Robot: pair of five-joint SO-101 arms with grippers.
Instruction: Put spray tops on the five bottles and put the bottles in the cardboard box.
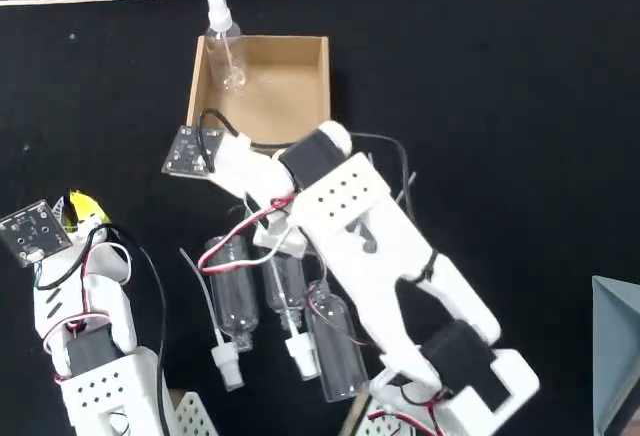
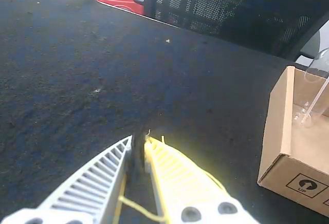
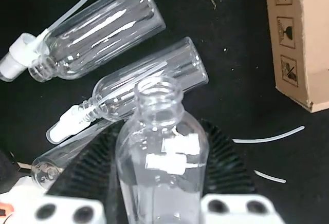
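Observation:
My right gripper (image 3: 162, 149) is shut on a clear bottle (image 3: 163, 131) with an open neck and no top, held above the table. Beyond it lie three more clear bottles: one (image 3: 97, 26) with a white spray top (image 3: 13, 62) by its neck, one (image 3: 154, 77) with a spray top (image 3: 67, 124) at its neck, and a third (image 3: 51, 165) partly hidden behind a finger. A capped bottle (image 1: 223, 46) leans in the far left corner of the cardboard box (image 1: 300, 96). My left gripper (image 2: 140, 143) is shut and holds nothing, low over bare table left of the box (image 2: 280, 147).
The right arm (image 1: 370, 246) stretches from the front right towards the box and covers part of the lying bottles (image 1: 232, 291). Two loose thin tubes (image 3: 267, 136) lie on the black table near the box corner. A grey object (image 1: 615, 356) stands at the right edge.

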